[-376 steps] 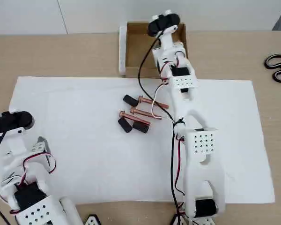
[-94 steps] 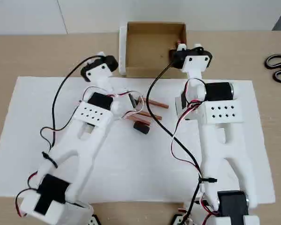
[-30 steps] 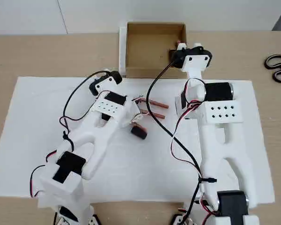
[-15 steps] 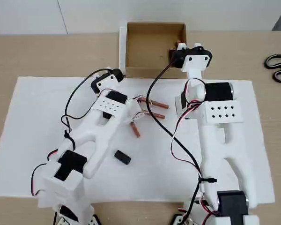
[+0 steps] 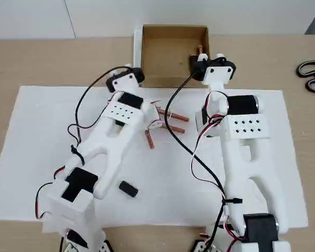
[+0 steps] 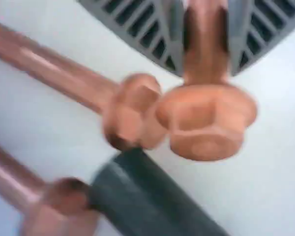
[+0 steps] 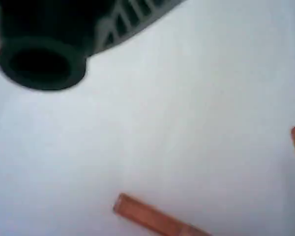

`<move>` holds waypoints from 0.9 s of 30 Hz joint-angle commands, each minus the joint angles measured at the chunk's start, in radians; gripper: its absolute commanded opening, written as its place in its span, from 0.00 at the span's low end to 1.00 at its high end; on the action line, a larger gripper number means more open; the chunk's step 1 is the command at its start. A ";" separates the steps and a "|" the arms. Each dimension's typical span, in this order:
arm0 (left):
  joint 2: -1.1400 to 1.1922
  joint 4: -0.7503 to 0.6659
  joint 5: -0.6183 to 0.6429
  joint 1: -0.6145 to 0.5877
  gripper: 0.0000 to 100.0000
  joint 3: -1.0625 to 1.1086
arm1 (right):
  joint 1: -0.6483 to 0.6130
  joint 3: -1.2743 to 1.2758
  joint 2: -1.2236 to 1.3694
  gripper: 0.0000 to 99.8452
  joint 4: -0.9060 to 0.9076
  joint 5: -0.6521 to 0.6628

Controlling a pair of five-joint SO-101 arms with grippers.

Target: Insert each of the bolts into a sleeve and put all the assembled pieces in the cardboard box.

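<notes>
My left gripper point(image 6: 206, 34) is shut on the shaft of a copper bolt point(image 6: 206, 115), whose hex head sticks out of the grey jaws. Close beside it lie a second bolt point(image 6: 64, 81), a dark sleeve point(image 6: 152, 196) and a third bolt point(image 6: 44, 209). In the high view the left gripper point(image 5: 153, 122) sits over the bolts point(image 5: 173, 115) in the middle of the sheet. A loose black sleeve point(image 5: 128, 189) lies near the sheet's front. My right gripper point(image 7: 54, 29) is shut on a black sleeve point(image 7: 39, 61) above the paper. The cardboard box point(image 5: 163, 52) stands at the back.
A white paper sheet point(image 5: 52, 131) covers the table's middle. Scissors point(image 5: 312, 73) lie at the far right. A copper piece point(image 5: 201, 50) shows at the box's right wall, next to the right arm point(image 5: 244, 126). A black cable hangs from the right arm over the bolts.
A black sleeve has slid away from the bolts toward the sheet's front. My left gripper has shifted slightly toward the box with a bolt. The right arm has barely moved.
</notes>
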 commanded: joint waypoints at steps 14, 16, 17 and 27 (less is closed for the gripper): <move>-0.008 0.133 -0.186 -0.008 0.01 -0.171 | 0.002 -0.006 -0.007 0.00 -0.018 0.009; -0.008 0.133 -0.186 -0.017 0.01 -0.171 | 0.002 -0.006 -0.007 0.00 -0.018 0.009; -0.009 0.133 -0.186 -0.025 0.01 -0.173 | 0.002 -0.006 -0.007 0.00 -0.018 0.009; -0.087 0.431 -0.609 -0.229 0.01 -0.291 | 0.001 -0.008 -0.007 0.00 -0.018 0.009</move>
